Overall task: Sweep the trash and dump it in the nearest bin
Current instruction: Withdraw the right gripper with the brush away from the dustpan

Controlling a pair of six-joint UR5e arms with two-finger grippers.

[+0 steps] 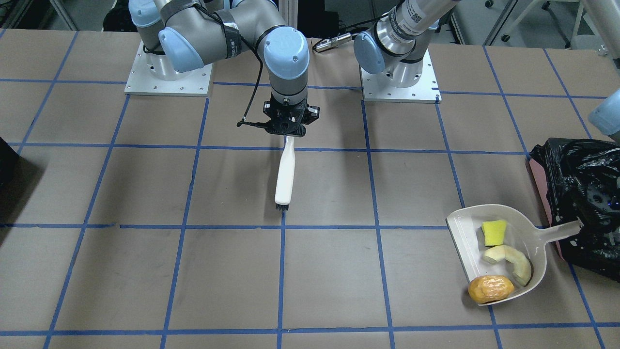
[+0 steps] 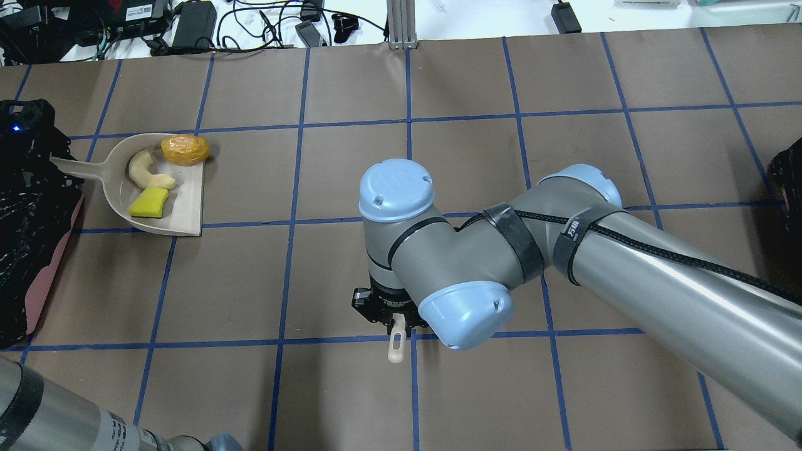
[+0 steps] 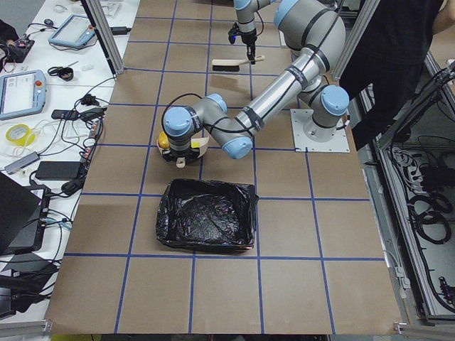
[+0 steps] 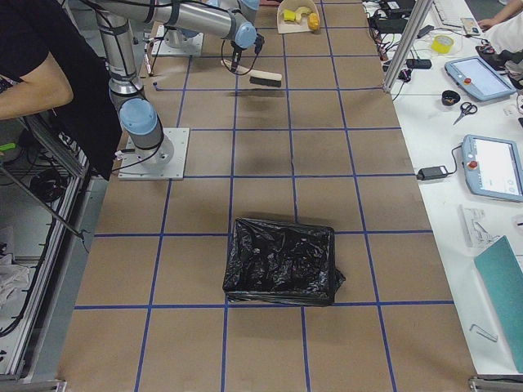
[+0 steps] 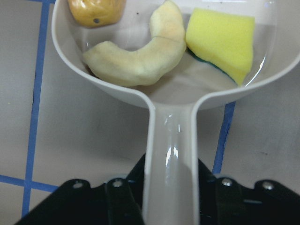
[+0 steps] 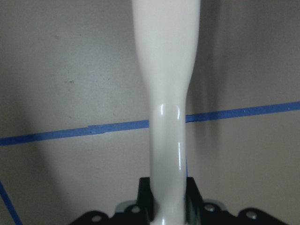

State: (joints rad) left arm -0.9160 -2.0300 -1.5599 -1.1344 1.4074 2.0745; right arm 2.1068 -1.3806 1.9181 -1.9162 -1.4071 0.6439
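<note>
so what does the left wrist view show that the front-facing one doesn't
Only the left wrist view: the dustpan handle clamped in the left tool, and a dark green layer under the yellow chunk. Only the front-facing view: the right tool holding the brush, and the bin. Both: the banana-like slice and brown-orange lump in the pan, beside that chunk.
</note>
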